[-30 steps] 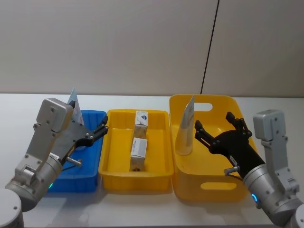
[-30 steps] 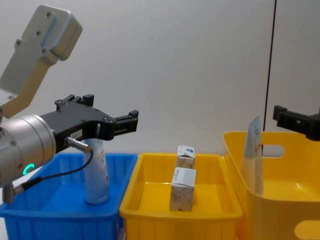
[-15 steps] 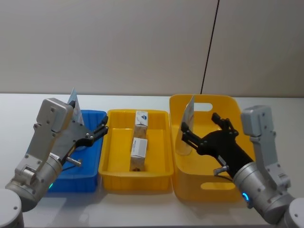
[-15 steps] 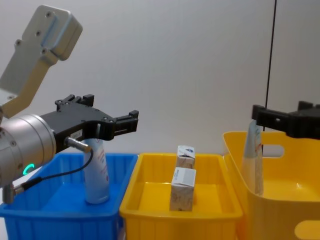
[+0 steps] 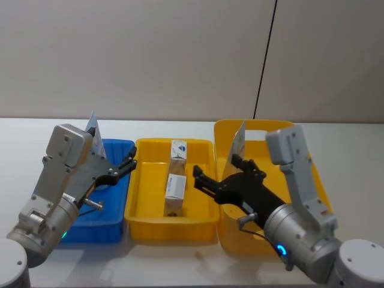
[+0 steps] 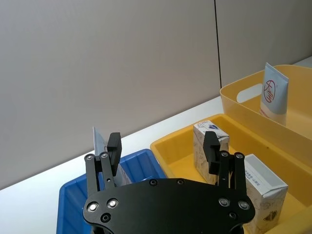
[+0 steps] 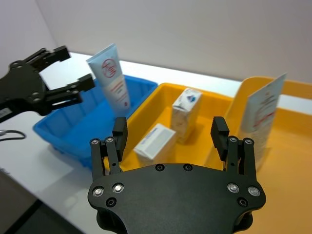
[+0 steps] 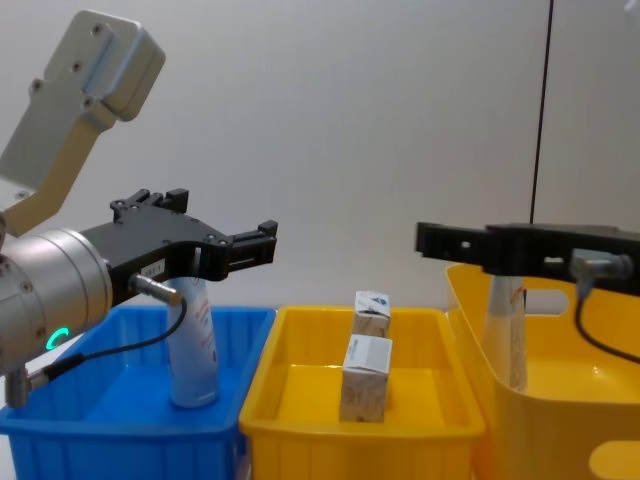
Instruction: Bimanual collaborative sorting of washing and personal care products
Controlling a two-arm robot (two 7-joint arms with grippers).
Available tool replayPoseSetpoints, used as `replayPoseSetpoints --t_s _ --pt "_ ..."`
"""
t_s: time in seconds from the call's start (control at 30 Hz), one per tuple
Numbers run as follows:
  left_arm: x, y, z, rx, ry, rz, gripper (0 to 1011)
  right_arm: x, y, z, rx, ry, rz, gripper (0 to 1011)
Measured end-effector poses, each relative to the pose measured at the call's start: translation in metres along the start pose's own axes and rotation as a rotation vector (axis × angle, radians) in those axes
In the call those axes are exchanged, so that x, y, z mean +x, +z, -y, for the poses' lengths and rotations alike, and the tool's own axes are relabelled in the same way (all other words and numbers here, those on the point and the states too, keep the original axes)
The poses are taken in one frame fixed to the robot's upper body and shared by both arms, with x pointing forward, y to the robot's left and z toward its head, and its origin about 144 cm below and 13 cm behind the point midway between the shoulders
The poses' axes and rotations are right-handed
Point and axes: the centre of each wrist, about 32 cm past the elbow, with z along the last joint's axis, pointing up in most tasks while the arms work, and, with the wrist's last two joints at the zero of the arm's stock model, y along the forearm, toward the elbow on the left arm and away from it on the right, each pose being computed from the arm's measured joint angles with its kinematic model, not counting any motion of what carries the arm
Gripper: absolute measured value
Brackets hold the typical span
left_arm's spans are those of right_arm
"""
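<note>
One pale squeeze tube (image 8: 193, 345) stands upright in the blue bin (image 5: 111, 227). Another tube (image 5: 238, 141) leans in the large yellow bin (image 5: 287, 128) on the right. Two small white cartons (image 5: 178, 150) (image 5: 175, 187) stand in the middle yellow tray (image 5: 171, 230). My left gripper (image 5: 128, 162) is open and hovers over the blue bin's right side, beside its tube. My right gripper (image 5: 216, 171) is also open with nothing in it. It hangs above the wall shared by the middle tray and the large bin, close to the near carton (image 7: 155, 140).
The three bins sit side by side on a white table (image 5: 180, 264), with a plain wall behind. A dark seam (image 5: 264, 60) runs down that wall behind the right bin. The other arm's gripper (image 7: 46, 87) appears beyond the blue bin in the right wrist view.
My right gripper has swung left, from over the large yellow bin to the edge of the middle tray. The left arm and all products stayed still.
</note>
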Motion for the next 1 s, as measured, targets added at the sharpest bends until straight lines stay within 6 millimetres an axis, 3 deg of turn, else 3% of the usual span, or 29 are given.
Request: replayPoseSetpoints --t_s 0.6,1.0 --pt "0.000 0.000 0.000 0.000 0.000 0.000 1001 -0.042 0.018 -0.016 -0.106 0.018 -0.053 1002" --pt "0.000 0.000 0.000 0.000 0.000 0.000 1001 -0.054 0.020 -0.027 -0.168 -0.043 -0.031 1002"
